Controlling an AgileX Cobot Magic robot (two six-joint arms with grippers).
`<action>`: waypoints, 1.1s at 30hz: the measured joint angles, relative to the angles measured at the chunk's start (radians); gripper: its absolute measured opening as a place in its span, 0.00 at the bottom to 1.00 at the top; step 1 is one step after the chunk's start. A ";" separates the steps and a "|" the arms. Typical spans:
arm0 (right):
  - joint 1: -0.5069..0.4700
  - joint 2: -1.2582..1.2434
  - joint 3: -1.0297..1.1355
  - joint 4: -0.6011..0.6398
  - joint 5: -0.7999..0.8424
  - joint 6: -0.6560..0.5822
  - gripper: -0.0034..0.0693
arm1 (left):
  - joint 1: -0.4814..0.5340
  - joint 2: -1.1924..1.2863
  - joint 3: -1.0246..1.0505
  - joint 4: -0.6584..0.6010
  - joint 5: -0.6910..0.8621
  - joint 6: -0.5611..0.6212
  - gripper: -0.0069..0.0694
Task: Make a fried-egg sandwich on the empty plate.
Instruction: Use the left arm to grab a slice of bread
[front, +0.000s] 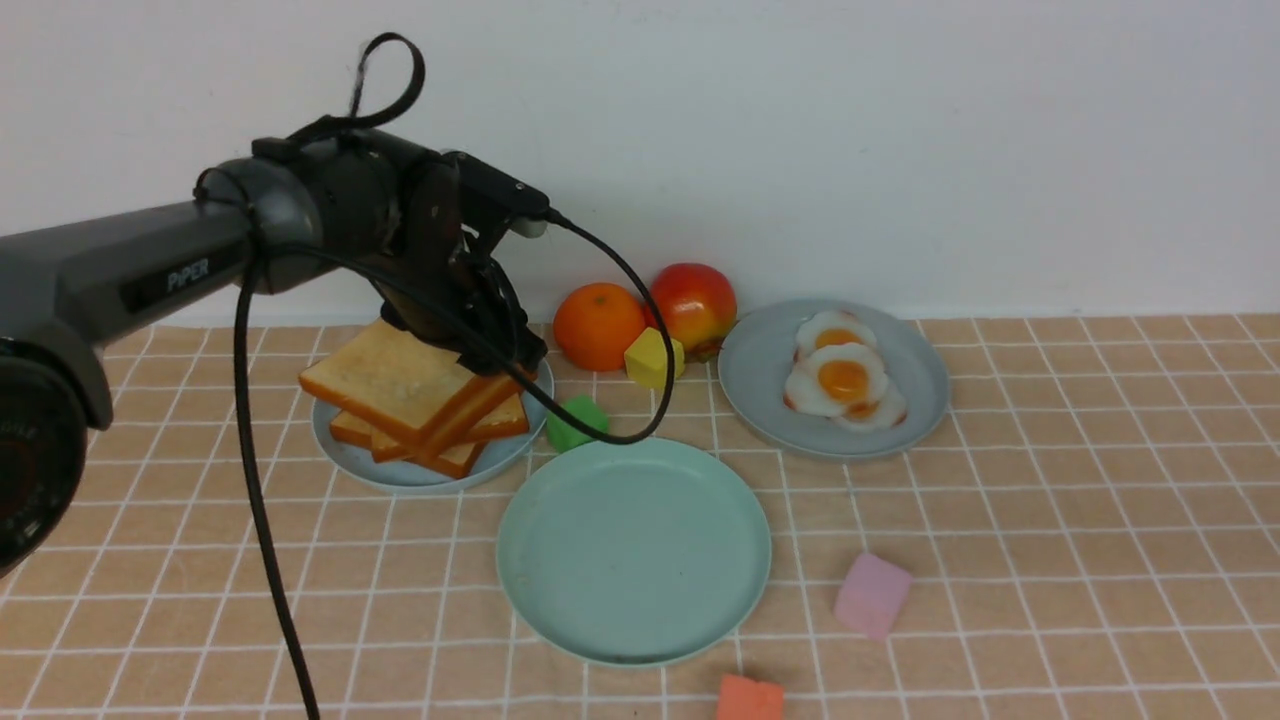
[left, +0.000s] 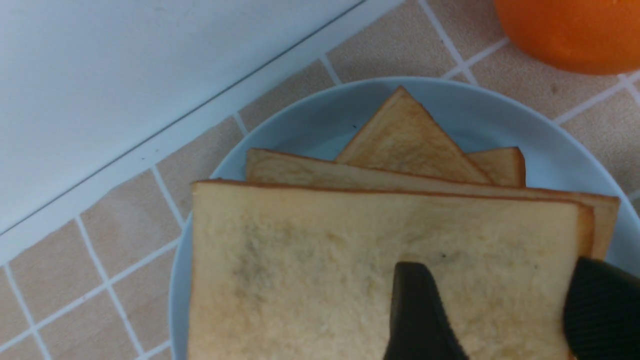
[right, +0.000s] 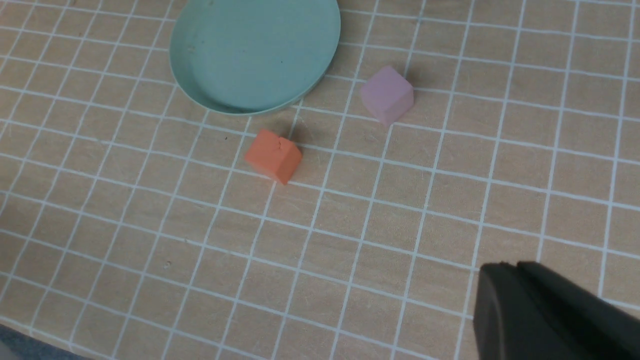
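The empty plate (front: 634, 550), pale mint green, lies bare at the middle of the checked cloth and also shows in the right wrist view (right: 255, 55). A pile of toast slices (front: 410, 395) sits on a light-blue plate (front: 400, 478) at the left. My left gripper (front: 500, 362) hovers open over the pile's right side; in its wrist view (left: 497, 270) one finger lies over the top toast slice (left: 325, 270) and the other stands past its edge. Fried eggs (front: 843, 378) rest on a grey-blue plate (front: 920, 400). No fried-egg sandwich is in view. My right gripper (right: 505, 270) is shut above bare cloth.
An orange (front: 598, 326), an apple (front: 697, 305), a yellow block (front: 652, 357) and a green block (front: 575, 422) crowd between the plates near the back wall. A pink cube (front: 872, 594) and an orange-red cube (front: 750, 698) lie near the mint plate's front right.
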 joint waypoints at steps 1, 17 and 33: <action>0.000 0.000 0.000 0.001 0.000 0.000 0.11 | 0.000 -0.004 0.000 -0.002 0.001 0.000 0.61; 0.000 0.000 0.000 0.015 0.002 -0.004 0.13 | 0.001 -0.026 0.002 -0.041 0.089 0.061 0.61; 0.000 0.000 0.000 0.065 0.007 -0.041 0.15 | 0.001 0.008 0.000 -0.030 0.070 0.057 0.33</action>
